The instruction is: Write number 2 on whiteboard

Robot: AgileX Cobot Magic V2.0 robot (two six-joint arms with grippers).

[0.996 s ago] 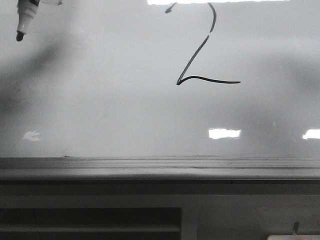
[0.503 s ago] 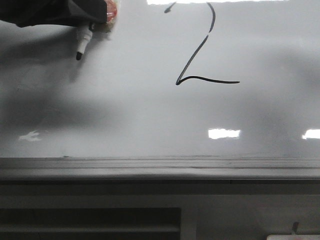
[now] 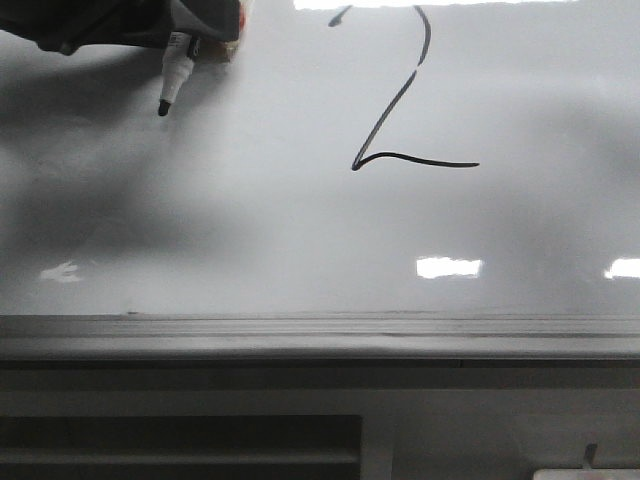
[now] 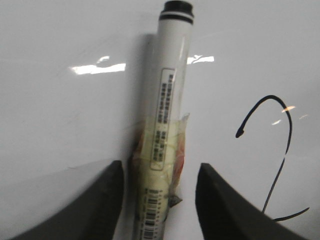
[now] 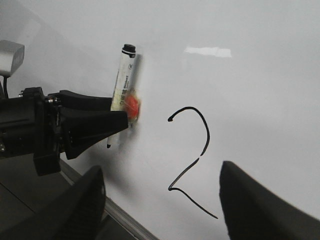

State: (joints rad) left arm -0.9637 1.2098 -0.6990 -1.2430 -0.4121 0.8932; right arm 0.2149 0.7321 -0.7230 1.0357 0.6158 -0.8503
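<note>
The number 2 (image 3: pixel 385 120) is a thin black stroke on the upper middle of the whiteboard (image 3: pixel 250 230). It also shows in the left wrist view (image 4: pixel 290 130) and the right wrist view (image 5: pixel 185 173). My left gripper (image 3: pixel 205 30) is at the top left, open around a white marker pen (image 3: pixel 175 75) wrapped in yellowish and orange tape. The pen's black tip points down, well left of the 2. The pen runs between the jaws in the left wrist view (image 4: pixel 170 100). My right gripper (image 5: pixel 160 172) is open and empty, facing the board below the 2. I cannot tell if the tip touches the board.
A grey metal ledge (image 3: pixel 320 335) runs along the whiteboard's lower edge, with a dark slotted panel (image 3: pixel 180 445) below it. Bright light reflections (image 3: pixel 448 267) lie on the lower right of the board. My left arm (image 5: pixel 30 130) shows dark at the side of the right wrist view.
My left gripper has moved right from the top left corner, carrying the marker pen, and has barely shifted in the last half second. The number 2 is unchanged.
</note>
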